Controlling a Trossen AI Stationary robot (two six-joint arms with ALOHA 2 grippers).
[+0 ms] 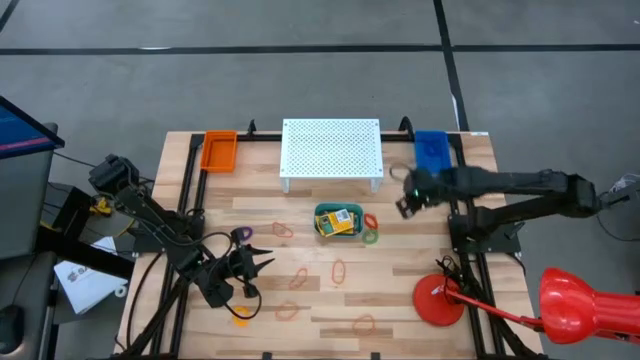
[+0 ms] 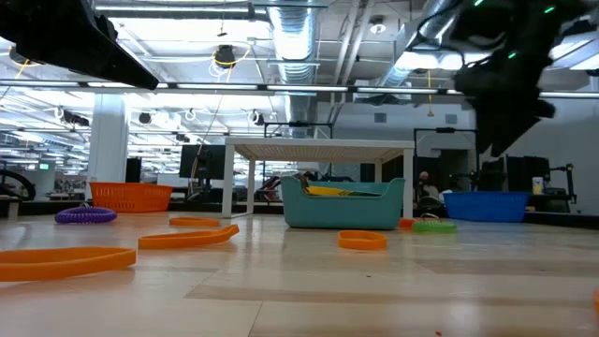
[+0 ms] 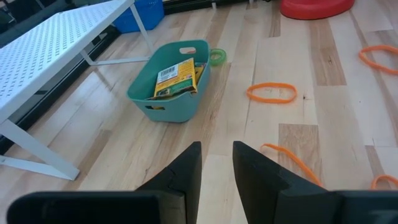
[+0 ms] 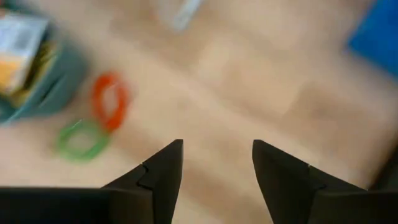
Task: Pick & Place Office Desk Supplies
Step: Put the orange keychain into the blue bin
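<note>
A teal basket (image 1: 322,212) at mid-table holds yellow-and-green crayon boxes (image 3: 176,78). They lie tilted against its wall. Thin rubber-band loops lie flat on the wood around it: a red one (image 4: 110,101) and a green one (image 4: 83,139) just right of the basket, orange ones (image 1: 338,270) nearer the front, and a purple one (image 1: 242,234) by the left arm. My left gripper (image 3: 217,144) hovers low at front left, open a little and empty, pointing at the basket. My right gripper (image 4: 217,142) is open and empty above bare wood right of the basket (image 1: 404,208).
A white perforated stand (image 1: 331,150) is behind the basket, with an orange bin (image 1: 219,150) to its left and a blue bin (image 1: 432,150) to its right. A red round disc (image 1: 440,300) lies at front right. Bare wood lies between the loops.
</note>
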